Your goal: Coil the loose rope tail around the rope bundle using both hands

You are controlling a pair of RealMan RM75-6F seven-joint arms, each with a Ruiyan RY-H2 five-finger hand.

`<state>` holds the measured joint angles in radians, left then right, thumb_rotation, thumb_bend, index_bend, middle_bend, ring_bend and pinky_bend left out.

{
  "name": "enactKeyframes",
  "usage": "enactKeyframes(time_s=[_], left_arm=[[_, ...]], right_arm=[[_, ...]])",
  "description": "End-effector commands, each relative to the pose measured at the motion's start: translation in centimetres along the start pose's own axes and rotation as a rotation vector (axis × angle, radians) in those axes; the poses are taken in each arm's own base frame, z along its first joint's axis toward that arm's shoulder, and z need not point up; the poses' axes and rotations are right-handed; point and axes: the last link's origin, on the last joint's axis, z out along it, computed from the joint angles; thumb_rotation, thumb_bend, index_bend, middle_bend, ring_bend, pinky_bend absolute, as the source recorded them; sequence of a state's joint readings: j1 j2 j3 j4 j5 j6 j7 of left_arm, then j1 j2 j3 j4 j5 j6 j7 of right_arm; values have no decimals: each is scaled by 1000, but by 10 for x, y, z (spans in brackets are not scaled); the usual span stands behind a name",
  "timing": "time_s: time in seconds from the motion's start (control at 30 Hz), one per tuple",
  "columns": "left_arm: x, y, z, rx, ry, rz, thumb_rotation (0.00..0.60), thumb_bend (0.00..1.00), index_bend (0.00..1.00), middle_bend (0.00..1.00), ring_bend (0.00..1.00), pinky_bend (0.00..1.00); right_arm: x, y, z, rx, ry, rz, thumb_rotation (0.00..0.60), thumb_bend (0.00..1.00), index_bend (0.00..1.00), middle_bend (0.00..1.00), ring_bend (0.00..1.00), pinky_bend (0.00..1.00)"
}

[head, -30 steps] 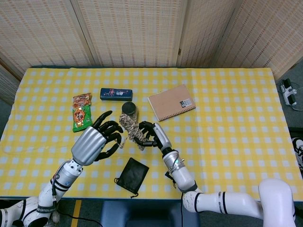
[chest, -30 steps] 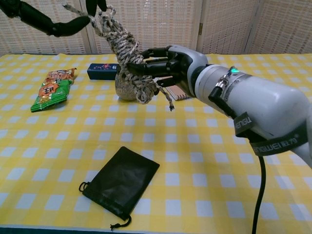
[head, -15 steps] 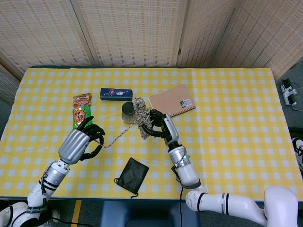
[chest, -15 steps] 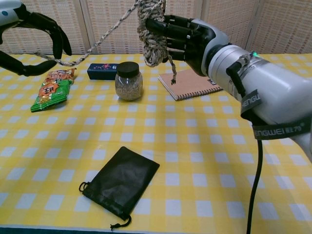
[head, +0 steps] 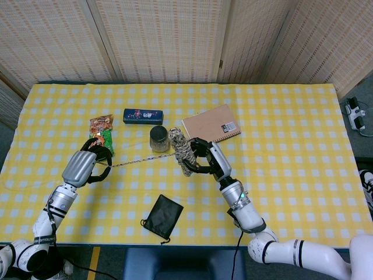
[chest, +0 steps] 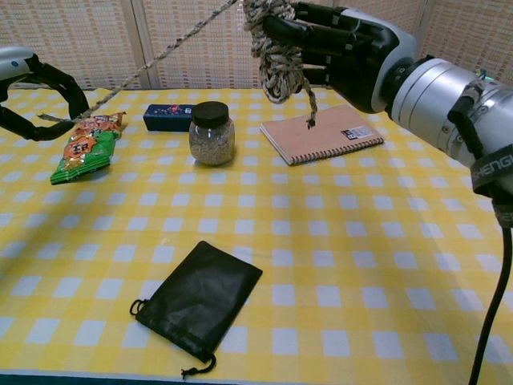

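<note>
I've got the rope bundle [head: 183, 150] gripped in my right hand [head: 208, 160], up off the table near the middle of the head view, just right of the glass jar [head: 158, 139]; in the chest view it hangs at the top centre, a short frayed end dangling over the notebook [chest: 322, 133]. The rope tail [head: 141, 159] runs taut from the bundle leftward to my left hand [head: 88, 165], whose fingers are curled around the far end, low at the left of the head view and right beside the snack packet [head: 101, 135]. From the chest camera the tail [chest: 152, 60] slants down toward the upper left edge. The blue box [head: 143, 115] sits behind the jar, and the black drawstring pouch [head: 162, 215] lies lower centre on the yellow checked tablecloth [head: 291, 128].
</note>
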<state>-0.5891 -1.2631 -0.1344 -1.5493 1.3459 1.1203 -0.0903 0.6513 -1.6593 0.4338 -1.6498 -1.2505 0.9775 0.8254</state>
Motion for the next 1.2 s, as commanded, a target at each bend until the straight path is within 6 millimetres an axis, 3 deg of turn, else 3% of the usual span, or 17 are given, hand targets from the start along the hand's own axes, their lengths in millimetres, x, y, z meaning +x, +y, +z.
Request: enactKeyframes(time_s=[0.03,0.4,0.77,1.2], left_arm=[[0,-4,4,15,-2,-8,600,528,679,412,298,105],[9,2,19,-31,-19,86,600,527,679,406,289,104],[26,43,45,-163,1,306,600,528,673,382,264,98],[35,86,55,-258,104,349,600,527,645,337,227,92]], right_arm=[[4,0,-7,6,-18,-20,600,638,888,718,767,693],[11,0,-22,-7,-143,-331,600,638,888,718,766,693],[-14,-5,-25,2,-285,-590,600,638,888,718,768,693],[-34,8,-16,-77,-347,-666,600,638,888,718,771,695]])
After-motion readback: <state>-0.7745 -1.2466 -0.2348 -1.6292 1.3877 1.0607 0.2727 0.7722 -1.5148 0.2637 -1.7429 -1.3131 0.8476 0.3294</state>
